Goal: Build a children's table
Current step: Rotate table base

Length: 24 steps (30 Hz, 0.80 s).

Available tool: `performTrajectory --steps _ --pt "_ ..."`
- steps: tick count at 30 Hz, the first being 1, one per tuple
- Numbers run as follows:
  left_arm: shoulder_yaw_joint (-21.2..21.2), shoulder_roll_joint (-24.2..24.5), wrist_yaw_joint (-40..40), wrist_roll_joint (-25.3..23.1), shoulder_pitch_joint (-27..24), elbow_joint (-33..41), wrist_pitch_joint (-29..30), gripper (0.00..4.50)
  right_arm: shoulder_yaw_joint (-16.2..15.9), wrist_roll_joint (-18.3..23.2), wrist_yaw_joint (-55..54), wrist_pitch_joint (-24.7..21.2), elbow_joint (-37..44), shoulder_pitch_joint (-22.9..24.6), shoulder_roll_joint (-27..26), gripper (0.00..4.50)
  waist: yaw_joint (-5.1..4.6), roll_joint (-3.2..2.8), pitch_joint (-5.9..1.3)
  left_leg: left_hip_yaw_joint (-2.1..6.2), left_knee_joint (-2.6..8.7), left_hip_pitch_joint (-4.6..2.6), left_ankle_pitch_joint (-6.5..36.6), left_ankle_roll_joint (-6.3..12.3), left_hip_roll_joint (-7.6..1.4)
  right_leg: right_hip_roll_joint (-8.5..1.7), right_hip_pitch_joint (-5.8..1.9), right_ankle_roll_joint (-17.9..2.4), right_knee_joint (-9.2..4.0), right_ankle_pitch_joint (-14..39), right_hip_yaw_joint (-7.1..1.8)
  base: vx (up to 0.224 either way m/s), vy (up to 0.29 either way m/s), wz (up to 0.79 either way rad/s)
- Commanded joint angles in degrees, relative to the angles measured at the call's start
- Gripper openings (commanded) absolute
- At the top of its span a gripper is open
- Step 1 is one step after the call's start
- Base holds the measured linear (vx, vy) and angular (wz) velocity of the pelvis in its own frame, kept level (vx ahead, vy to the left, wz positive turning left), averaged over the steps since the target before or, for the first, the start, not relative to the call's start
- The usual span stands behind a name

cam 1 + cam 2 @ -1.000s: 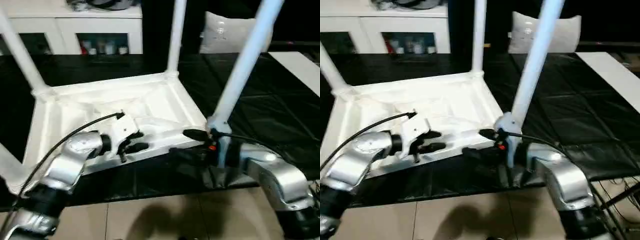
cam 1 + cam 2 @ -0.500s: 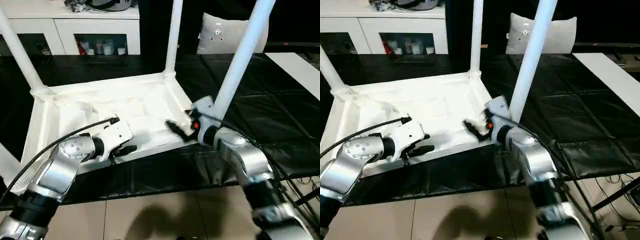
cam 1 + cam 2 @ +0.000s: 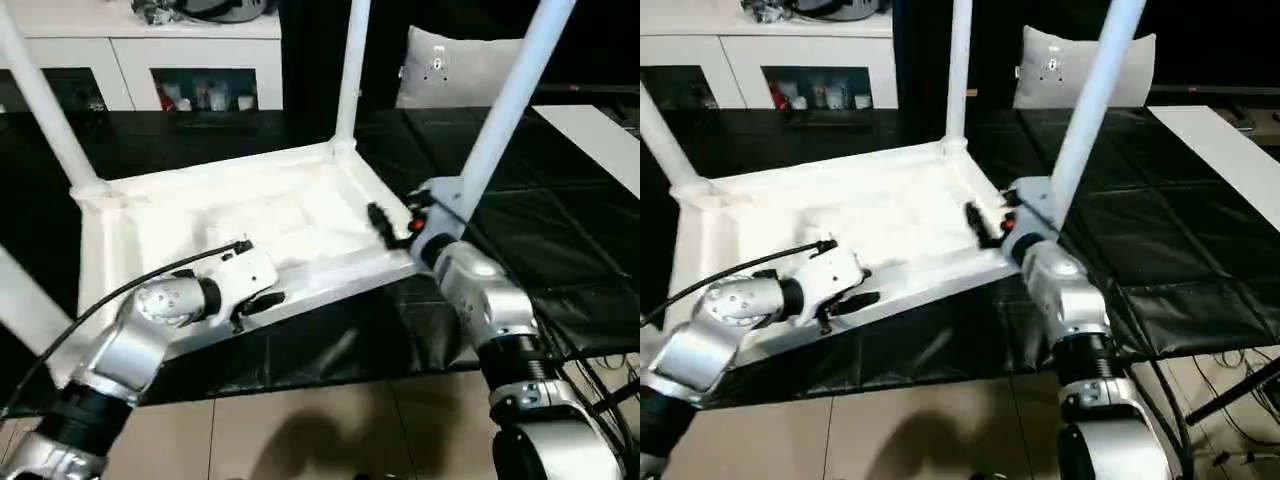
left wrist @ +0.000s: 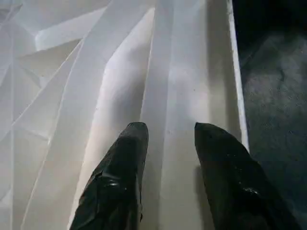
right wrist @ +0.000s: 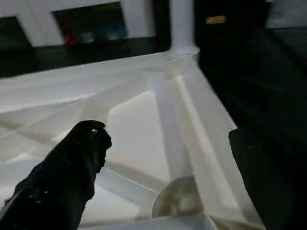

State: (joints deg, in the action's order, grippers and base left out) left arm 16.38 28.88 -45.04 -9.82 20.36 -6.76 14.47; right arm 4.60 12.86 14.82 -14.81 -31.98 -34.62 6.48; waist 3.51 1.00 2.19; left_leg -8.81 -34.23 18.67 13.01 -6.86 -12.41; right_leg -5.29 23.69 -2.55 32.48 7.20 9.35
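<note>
- At 7 o'clock, nearest: left claw [image 3: 258, 300], about half shut, at the near rim of the tabletop [image 3: 200, 215]. Not a hold, the fingers stand apart.
- Could slip off that rim once it grips. Smooth, shiny plastic, and a thin edge to pinch. Would drop the near side with a bump.
- At 3 o'clock: right claw [image 3: 392, 228], wide open, holding nothing, just beside the round corner hole where the near right leg [image 3: 510, 100] stands.
- Could knock that leg sideways if pushed in too fast. Might wobble it loose in its hole.
- In the middle: upside down on the black work table [image 3: 560, 230], a white box shape, hard, with straight and slanted ribs inside.
- Might slide about, since the black cover looks slick and wrinkly.
- At 8 o'clock: near left leg [image 3: 20, 300], a long, round, white stick.
- At 10 o'clock: far left leg [image 3: 40, 100]. At 12 o'clock: far leg [image 3: 348, 70]. Both pointing up, just as thick toward the top.
- Could tip the whole thing, being tall and top-heavy with all four up.
- Farthest, at 11 o'clock: white cabinet [image 3: 130, 60] with glass doors.
</note>
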Motion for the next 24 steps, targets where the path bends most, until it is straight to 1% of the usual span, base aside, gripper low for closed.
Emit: performTrajectory --steps 1,3,4,5,6,7,9,10,11,12,13,14,17,19,21,22,24 --pt "0.2 0.4 1.9 -2.0 0.8 -2.6 -0.2 1.84 2.9 -0.1 -1.9 1.0 -0.8 -0.5 1.7 4.50 -0.30 -0.73 -3.41 -0.48 4.25 0.61 8.9 1.30 -0.52 -3.18 -3.67 -4.0 -3.75 23.3 -3.55 0.000 0.000 0.00" --pt "0.8 0.2 2.9 -2.8 1.6 -4.2 -1.2 1.84 3.5 0.0 -2.7 1.4 -0.8 -0.3 2.1 4.50 -0.37 -0.62 -3.49 -0.51 4.15 0.66 8.3 1.61 -0.37 -3.09 -3.66 -3.5 -3.73 23.3 -3.53 0.000 0.000 0.00" --pt "1.1 0.1 3.4 -3.1 2.0 -5.1 -1.8 1.84 3.8 -0.1 -2.8 1.6 -0.9 -0.2 2.4 4.50 -0.32 -0.66 -3.55 -0.52 4.11 0.62 8.1 1.65 -0.35 -3.11 -3.63 -3.4 -3.68 23.2 -3.55 0.000 0.000 0.00" --pt "1.5 -0.1 4.7 -4.1 3.0 -6.9 -3.0 1.84 4.5 -0.2 -3.3 2.0 -0.9 0.2 3.0 4.50 -0.08 -0.67 -3.72 -0.51 4.03 0.63 7.0 1.87 -0.39 -3.15 -3.65 -3.8 -3.48 21.9 -3.61 0.000 0.000 0.00" --pt "1.5 -0.1 4.7 -4.1 3.0 -6.9 -3.0 1.84 4.5 -0.2 -3.3 2.0 -0.9 0.2 3.0 4.50 -0.05 -0.62 -3.67 -0.51 4.13 0.65 6.9 1.92 -0.53 -3.11 -3.56 -4.0 -3.49 21.6 -3.65 0.000 0.000 0.00" --pt "1.5 -0.3 5.5 -4.6 3.4 -7.9 -3.6 1.84 4.9 -0.1 -3.5 2.2 -1.0 0.5 3.2 4.50 0.02 -0.61 -3.64 -0.47 4.12 0.77 6.8 1.85 -0.55 -3.12 -3.63 -4.2 -3.27 21.1 -3.63 0.000 0.000 0.00" --pt "1.7 -0.7 7.1 -5.4 4.3 -9.6 -4.7 1.84 5.5 0.0 -4.2 2.4 -0.8 1.0 3.7 4.50 0.09 -0.57 -3.64 -0.55 4.06 0.75 7.1 1.93 -0.46 -3.10 -3.62 -4.1 -3.41 21.4 -3.62 0.000 0.000 0.00" --pt "1.9 -1.4 8.8 -6.1 5.3 -11.5 -5.9 1.84 6.3 0.1 -5.0 2.6 -0.4 1.7 4.3 4.50 0.23 -0.52 -3.64 -0.58 4.05 0.75 7.1 1.94 -0.41 -3.13 -3.62 -3.9 -3.47 21.8 -3.60 0.000 0.000 0.00" --pt "1.9 -1.9 9.9 -6.5 6.0 -12.6 -6.6 1.84 6.7 0.1 -5.4 2.7 -0.1 2.2 4.6 4.50 0.47 -0.52 -3.57 -0.66 3.99 0.64 7.3 2.15 -0.28 -3.09 -3.49 -3.3 -3.84 22.9 -3.55 0.000 0.000 0.00" --pt "2.0 -2.3 10.9 -6.8 6.6 -13.6 -7.3 1.84 7.0 0.2 -5.6 2.6 0.2 2.7 4.9 4.50 0.50 -0.44 -3.61 -0.65 4.00 0.66 7.4 1.97 -0.36 -3.13 -3.55 -3.1 -3.72 23.1 -3.57 0.000 0.000 0.00" --pt "2.0 -2.9 11.7 -7.1 7.3 -14.8 -8.1 1.84 7.4 0.2 -5.9 2.6 0.4 3.1 5.2 4.50 0.68 -0.59 -3.62 -0.70 3.98 0.53 7.6 1.89 -0.31 -3.15 -3.45 -2.8 -3.89 23.8 -3.55 0.000 0.000 0.00" --pt "2.2 -3.4 12.6 -7.4 8.1 -16.0 -8.9 1.84 7.8 0.2 -6.2 2.7 0.7 3.6 5.4 4.50 0.80 -0.46 -3.61 -0.66 3.97 0.60 7.7 2.03 -0.21 -3.06 -3.46 -2.2 -4.12 24.4 -3.47 0.000 0.000 0.00" --pt "2.6 -4.1 14.4 -8.1 9.5 -18.5 -10.4 1.84 8.6 0.2 -6.8 2.6 1.8 4.9 6.3 4.50 0.95 -0.31 -3.70 -0.62 3.94 0.69 7.8 2.19 -0.14 -3.13 -3.48 -1.5 -4.19 24.9 -3.40 0.000 0.000 0.00" --pt "2.5 -4.7 15.6 -8.2 10.1 -19.4 -11.0 1.84 9.3 0.3 -7.2 2.4 2.5 5.6 6.9 4.50 1.02 -0.26 -3.74 -0.58 3.94 0.71 7.5 2.30 -0.15 -3.12 -3.48 -1.4 -4.17 24.8 -3.39 0.000 0.000 0.00" --pt "2.5 -5.1 16.8 -8.6 10.7 -20.6 -11.7 1.84 9.9 0.4 -7.7 2.3 3.1 6.3 7.3 4.50 1.21 -0.14 -3.97 -0.55 3.85 0.96 5.6 2.78 -0.25 -3.10 -3.57 -1.8 -3.71 22.3 -3.53 0.000 0.000 0.00" --pt "2.5 -5.3 17.6 -9.0 11.0 -21.4 -12.2 1.84 10.2 0.5 -7.9 2.2 3.5 6.6 7.5 4.50 1.20 -0.06 -3.96 -0.57 3.84 1.02 5.3 2.92 -0.26 -3.07 -3.55 -2.0 -3.63 21.8 -3.55 0.000 0.000 0.00" --pt "2.9 -6.0 20.1 -10.2 11.9 -23.5 -13.3 1.84 10.8 0.5 -8.4 1.9 4.3 7.5 8.0 4.50 1.36 -0.09 -3.93 -0.61 3.80 0.98 4.9 3.13 -0.24 -3.07 -3.53 -2.2 -3.61 21.6 -3.50 0.000 0.000 0.00"
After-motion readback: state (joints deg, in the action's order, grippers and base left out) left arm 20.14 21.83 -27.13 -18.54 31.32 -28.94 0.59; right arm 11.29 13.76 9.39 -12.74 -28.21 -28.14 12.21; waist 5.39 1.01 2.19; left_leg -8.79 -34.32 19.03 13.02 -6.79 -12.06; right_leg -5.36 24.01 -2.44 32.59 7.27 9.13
